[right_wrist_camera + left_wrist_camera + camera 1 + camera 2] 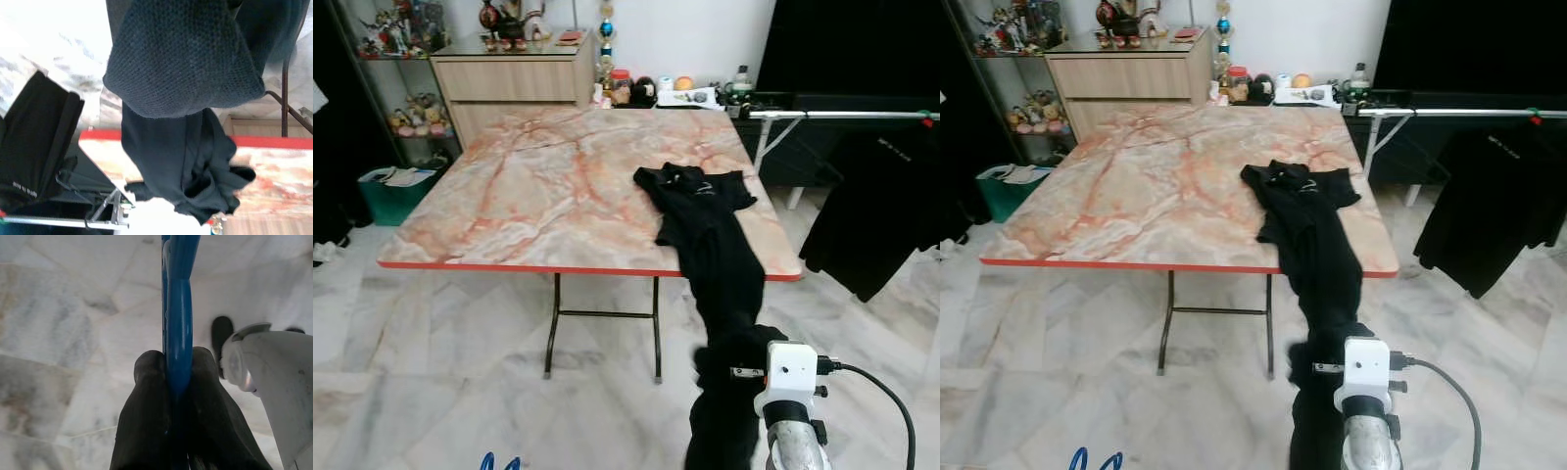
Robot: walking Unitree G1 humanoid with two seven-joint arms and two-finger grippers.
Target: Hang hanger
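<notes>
— Nearest?
— Left gripper (178, 377), fingers pinched shut on one blue hanger (177, 308), its long axis running straight away along the fingers, high over the marble floor (431, 382).

— Right gripper (736, 364)?
— Wrapped in the black shirt (705, 220) trailing off the table (509, 196); its grip I cannot tell.

— Farther?
— One clothes rail (842, 115), with a black garment (881, 206) hanging.

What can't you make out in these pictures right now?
- Right gripper: fingers buried in the black shirt, head views; open or shut unclear.
- Blue hanger: cut off by the frame edge, left wrist view; shape unseen.
- Rail: far end cut off, head views.
</notes>
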